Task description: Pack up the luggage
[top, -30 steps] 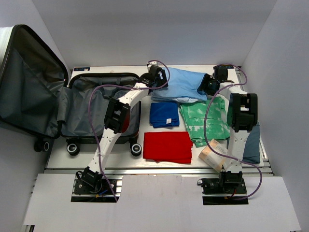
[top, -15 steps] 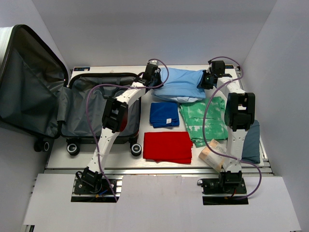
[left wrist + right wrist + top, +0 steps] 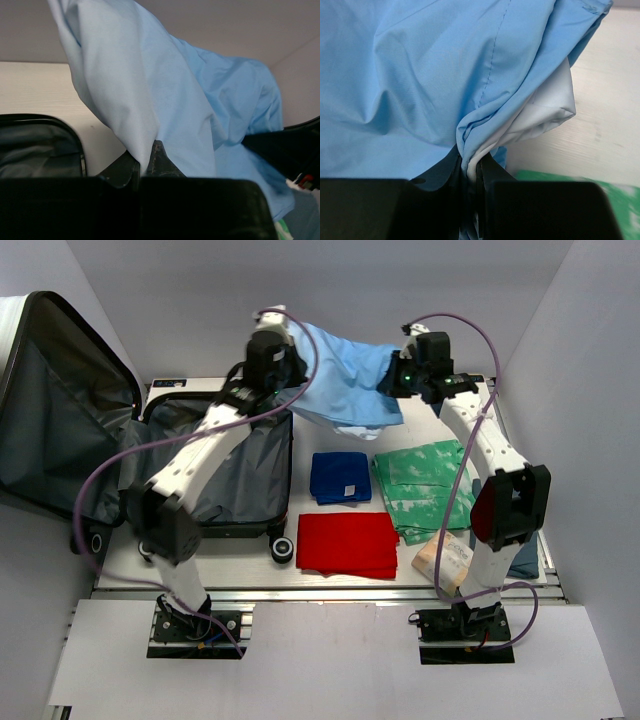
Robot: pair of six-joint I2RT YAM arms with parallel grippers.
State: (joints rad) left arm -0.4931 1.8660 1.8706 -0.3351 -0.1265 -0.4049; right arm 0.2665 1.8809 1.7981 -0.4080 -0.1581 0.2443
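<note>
Luggage lay open at the left of the table, its lid leaning back against the wall. Beside it we held a light blue shirt in the air, the left gripper clamped tight on one end and the right gripper pinching the other. Folded blue cloth, red cloth and green cloth lay below on the table.

The luggage lid runs off the overhead view's upper left edge, and the left arm covers part of its lining. At lower right, the right arm hides most of a grey-blue cloth. The light blue cloth is held in the tips of the left pincer and the right pincer.
</note>
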